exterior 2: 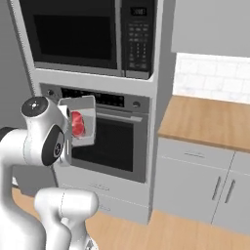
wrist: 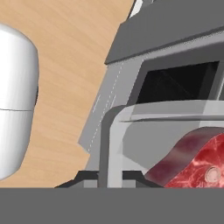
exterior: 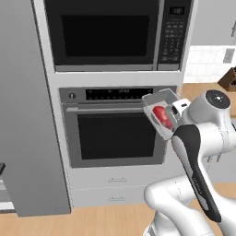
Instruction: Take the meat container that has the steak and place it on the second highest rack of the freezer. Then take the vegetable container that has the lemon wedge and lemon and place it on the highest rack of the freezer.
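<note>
The pincer [wrist: 111,177] is pressed together on the near wall of the meat container [exterior: 159,115], pinching its rim; the container is carried in the air, clear of any surface, and projects forward from the fingertips in front of the wall oven [exterior: 115,129]. The container is held roughly level, its open face turned up. The steak [exterior: 161,116] lies inside it, just beyond the fingertips and against the tray floor; in the hand view its red marbled surface sits immediately ahead of the grip, to one side. No other item is visible in the tray. Risk: if the tray is canted far, the steak could slide toward the lower wall or drop out, so the tray should be kept level until it goes on a rack. Risk: the grip holds a single thin wall, so a fast swing may let the tray pivot or slip between the fingers. Risk: the tray passes close to the oven front; a wide turn toward the grey freezer [exterior: 27,115], which stands to the left of the oven, could strike the oven handle [exterior: 106,109].
</note>
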